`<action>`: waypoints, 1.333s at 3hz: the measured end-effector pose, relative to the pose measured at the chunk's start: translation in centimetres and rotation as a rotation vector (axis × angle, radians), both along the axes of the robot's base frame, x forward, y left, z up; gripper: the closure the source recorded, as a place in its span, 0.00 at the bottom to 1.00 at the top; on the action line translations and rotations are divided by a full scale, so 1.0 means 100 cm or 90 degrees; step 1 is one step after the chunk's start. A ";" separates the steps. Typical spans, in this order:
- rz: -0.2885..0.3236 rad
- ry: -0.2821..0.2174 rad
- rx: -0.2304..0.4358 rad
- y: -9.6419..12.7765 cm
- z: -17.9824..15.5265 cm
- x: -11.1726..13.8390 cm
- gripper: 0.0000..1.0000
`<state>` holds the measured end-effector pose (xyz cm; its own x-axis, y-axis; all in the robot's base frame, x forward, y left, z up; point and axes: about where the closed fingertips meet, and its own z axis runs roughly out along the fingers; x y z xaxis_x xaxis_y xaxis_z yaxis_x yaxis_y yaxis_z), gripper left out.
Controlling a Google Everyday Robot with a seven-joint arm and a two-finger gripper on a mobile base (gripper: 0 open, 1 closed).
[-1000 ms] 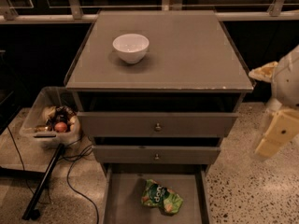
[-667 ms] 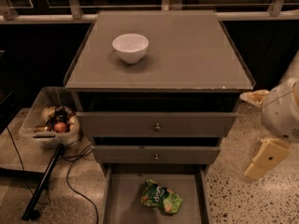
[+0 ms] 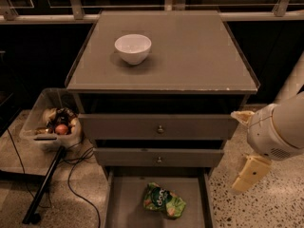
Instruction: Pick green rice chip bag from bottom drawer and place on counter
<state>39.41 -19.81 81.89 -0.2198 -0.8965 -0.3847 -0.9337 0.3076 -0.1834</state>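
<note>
The green rice chip bag [image 3: 164,200] lies flat on the floor of the pulled-out bottom drawer [image 3: 124,203], right of its middle. The counter [image 3: 190,51] is the cabinet's flat grey-brown top. My gripper [image 3: 245,145] hangs at the right of the cabinet, level with the two upper drawers, above and to the right of the bag and apart from it. Its two cream fingers [image 3: 249,174] stand spread apart with nothing between them.
A white bowl [image 3: 133,48] stands on the counter's left half. The two upper drawers [image 3: 160,127] are shut. A clear bin [image 3: 51,122] of items sits on the floor at the left, with cables and a black stand leg [image 3: 45,184] beside it. A railing runs behind.
My arm and gripper have moved down and to the left, from beside the counter's edge to beside the upper drawers. The bag and the bowl have not moved.
</note>
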 end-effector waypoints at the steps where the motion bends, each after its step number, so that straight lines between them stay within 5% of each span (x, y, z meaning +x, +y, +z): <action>1: 0.010 0.030 0.022 0.007 -0.028 -0.003 0.00; 3: 0.029 0.075 0.070 0.017 -0.120 -0.003 0.00; 4: 0.040 0.061 0.110 0.019 -0.163 0.000 0.00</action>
